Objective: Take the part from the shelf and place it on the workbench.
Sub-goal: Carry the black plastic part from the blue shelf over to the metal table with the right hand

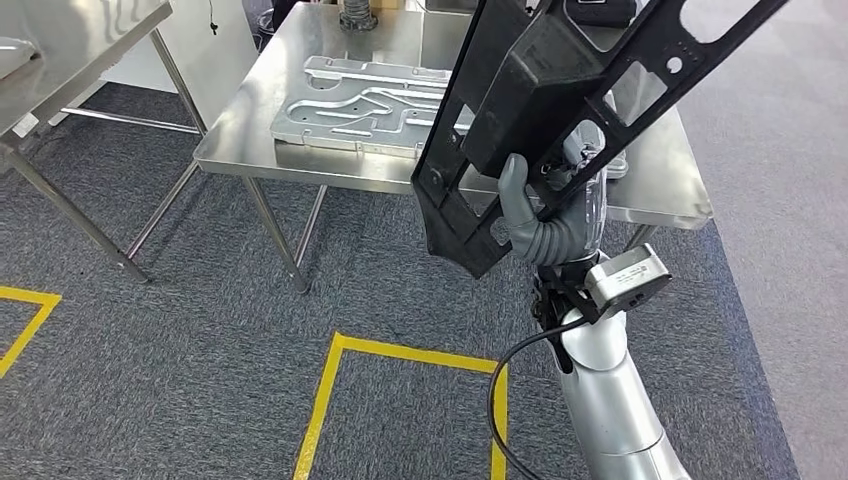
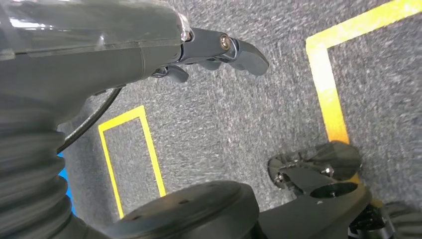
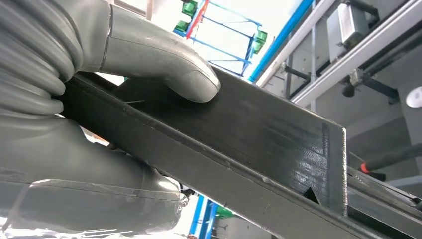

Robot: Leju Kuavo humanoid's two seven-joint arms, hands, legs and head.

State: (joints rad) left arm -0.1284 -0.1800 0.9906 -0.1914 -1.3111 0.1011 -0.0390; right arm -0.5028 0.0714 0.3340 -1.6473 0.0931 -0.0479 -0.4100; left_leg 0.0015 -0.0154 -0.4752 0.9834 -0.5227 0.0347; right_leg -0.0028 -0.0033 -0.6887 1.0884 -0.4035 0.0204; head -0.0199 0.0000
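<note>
The part (image 1: 540,90) is a long black frame with cut-outs and a boxy block on it. My right hand (image 1: 540,215) grips it from below and holds it tilted in the air over the near right edge of the steel workbench (image 1: 250,140). In the right wrist view my thumb (image 3: 164,59) presses on the part's flat black face (image 3: 249,134). My left hand (image 2: 214,47) hangs over the grey carpet, its fingers apart and holding nothing.
A machined aluminium plate (image 1: 360,105) lies on the workbench's middle. A second steel table (image 1: 60,50) stands at the left. Yellow tape lines (image 1: 330,400) mark the carpet in front of the workbench.
</note>
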